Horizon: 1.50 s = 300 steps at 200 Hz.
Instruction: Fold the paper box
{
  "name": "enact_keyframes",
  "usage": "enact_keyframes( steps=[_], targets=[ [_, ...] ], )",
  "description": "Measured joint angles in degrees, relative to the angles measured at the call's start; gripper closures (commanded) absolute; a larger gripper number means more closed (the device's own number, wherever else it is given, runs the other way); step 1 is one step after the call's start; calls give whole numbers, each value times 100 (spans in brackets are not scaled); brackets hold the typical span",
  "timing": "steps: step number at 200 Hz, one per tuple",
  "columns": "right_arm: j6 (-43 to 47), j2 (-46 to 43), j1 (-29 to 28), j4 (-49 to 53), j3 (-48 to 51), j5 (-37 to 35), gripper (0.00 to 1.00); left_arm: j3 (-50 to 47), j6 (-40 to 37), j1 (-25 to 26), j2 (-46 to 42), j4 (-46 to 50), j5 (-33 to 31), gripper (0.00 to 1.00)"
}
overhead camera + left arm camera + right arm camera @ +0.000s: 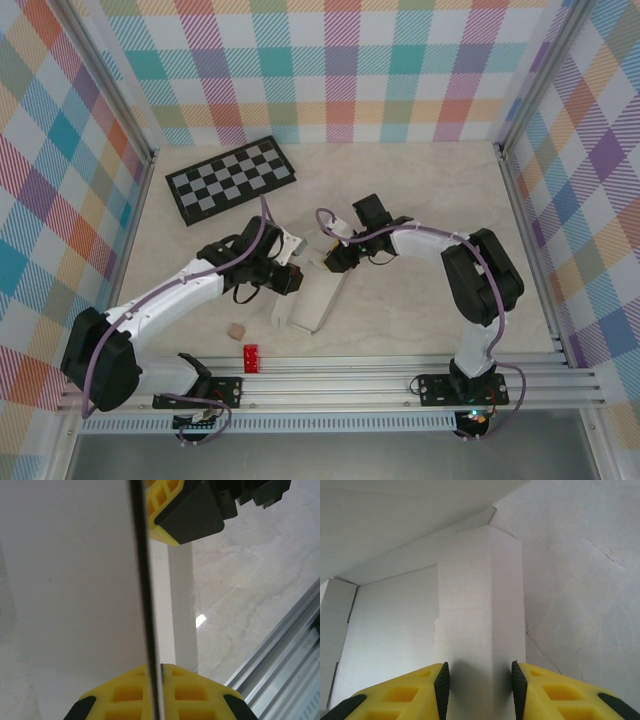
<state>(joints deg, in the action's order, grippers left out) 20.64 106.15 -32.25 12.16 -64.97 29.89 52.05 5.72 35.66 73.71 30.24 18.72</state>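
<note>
The paper box (312, 305) is white cardboard, partly folded, lying on the table between both arms. My left gripper (293, 277) is at its left side, shut on a thin upright panel. In the left wrist view that panel (75, 580) runs edge-on between the yellow fingers of the left gripper (159, 666). My right gripper (335, 265) is at the box's far end. In the right wrist view it (480, 672) straddles a folded side wall (475, 605), its black pads open on either side of it. The right gripper's finger (185, 510) shows at the top of the left wrist view.
A black-and-grey checkerboard (230, 180) lies at the back left. A small tan block (235, 330) and a red piece (251, 357) sit near the aluminium rails (400, 365) at the front. Plaid walls enclose the table.
</note>
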Motion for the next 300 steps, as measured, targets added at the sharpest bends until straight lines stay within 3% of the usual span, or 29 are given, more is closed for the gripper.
enact_keyframes(
  steps=[28,87,125,195,237,275,300],
  targets=[
    [-46,199,0,149,-227,-118,71,-284,387,-79,-28,-446,133,100],
    [-131,282,0,321,-299,-382,67,-229,885,-737,50,-385,837,100],
    [-155,426,42,601,-522,-396,66,20,1086,-901,444,-221,1235,100],
    [-802,385,393,1176,-951,-479,59,17,1307,-962,85,63,1182,100],
    [-1596,-90,595,1410,-997,-835,58,-33,1298,-962,52,151,1012,100],
    [-2343,-562,717,1482,-800,-994,76,-37,1364,-962,55,131,951,100],
    [-2806,-723,743,1434,-271,-1097,81,-63,1445,-962,59,94,944,100]
  ],
)
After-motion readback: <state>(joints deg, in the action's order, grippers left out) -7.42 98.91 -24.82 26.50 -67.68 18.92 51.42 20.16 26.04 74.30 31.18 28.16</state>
